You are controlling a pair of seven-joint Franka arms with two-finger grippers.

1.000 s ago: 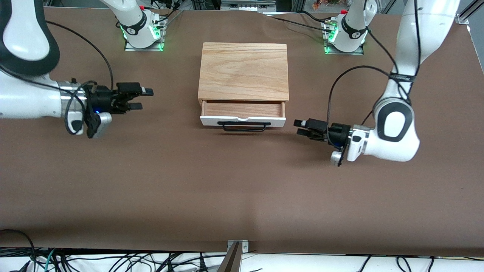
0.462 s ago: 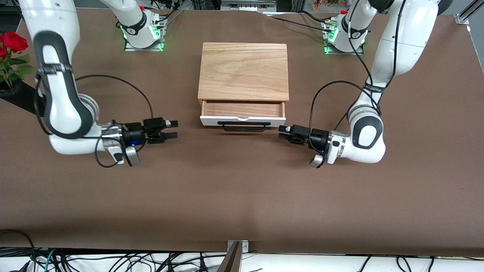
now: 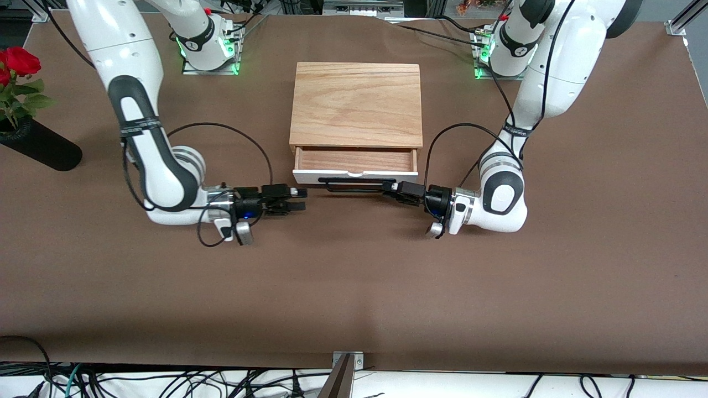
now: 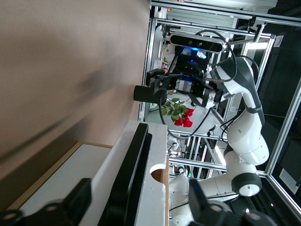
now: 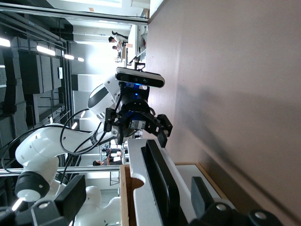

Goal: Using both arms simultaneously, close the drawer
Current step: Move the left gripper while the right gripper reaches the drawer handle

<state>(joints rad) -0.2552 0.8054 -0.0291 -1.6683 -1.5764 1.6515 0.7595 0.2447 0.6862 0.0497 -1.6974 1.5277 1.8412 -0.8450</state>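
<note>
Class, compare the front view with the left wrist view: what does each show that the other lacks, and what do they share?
Only the front view shows the oak box's top and the drawer's wood inside. Only the left wrist view shows the notch in the front panel's top edge edge-on. Both show the black bar handle, the roses, the open right gripper and the open left gripper at opposite handle ends.

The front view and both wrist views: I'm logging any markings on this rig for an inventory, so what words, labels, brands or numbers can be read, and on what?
None can be read.
Left arm: band with small white print, too small to read.
Right arm: same kind of band, too small to read.
Drawer and oak box: no text.
Right gripper, left gripper: no legible marking.
</note>
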